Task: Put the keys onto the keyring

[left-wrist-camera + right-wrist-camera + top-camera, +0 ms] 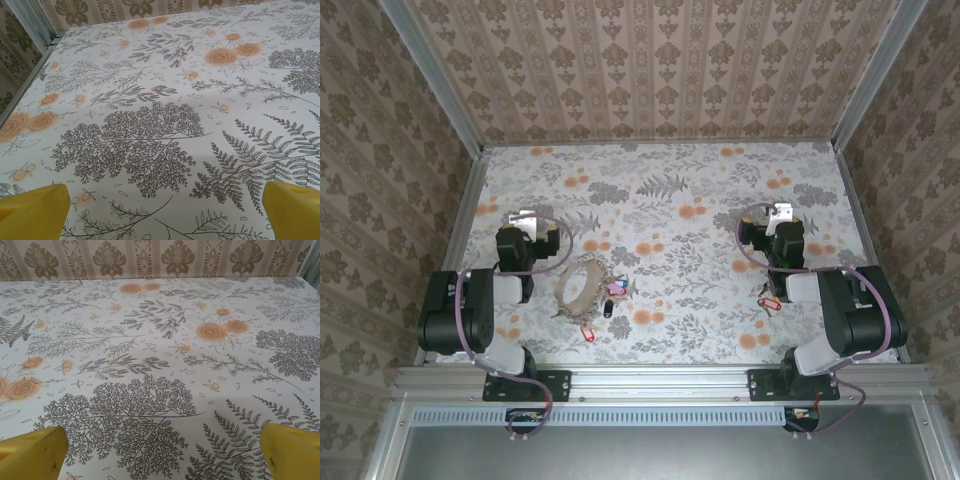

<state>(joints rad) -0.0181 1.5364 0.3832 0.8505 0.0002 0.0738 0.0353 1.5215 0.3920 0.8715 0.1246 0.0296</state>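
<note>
1. Top external shot first: we've got the keyring point(567, 290) lying flat on the table point(670, 190), towards the near edge and left of the middle, just beside the left arm point(470, 310).
2. Its rim is fringed with small silvery bits, too tiny for us to count.
3. The loose keys point(608, 305) sit just off the keyring's right side: 1 black, plus a pink head and a blue head close together. We can't tell if they touch the rim. 1 red loop, like a carabiner clip, lies at the keyring's near side.
4. A stray red loop point(770, 302) is way over by the right arm point(850, 320), towards the near right corner and well apart from the keyring.
5. Our left gripper point(525, 218) points at the far edge, further back than the keyring, with its jaws spread wide and holding nothing. On the left wrist camera we see its yellow fingertips point(35, 210) at the bottom corners, with floral tabletop between them.
6. Our right gripper point(778, 212) is the same deal: jaws wide apart, gripping nothing, yellow tips over the tabletop, and the wallpapered back wall point(160, 257) beyond the far edge.
</note>
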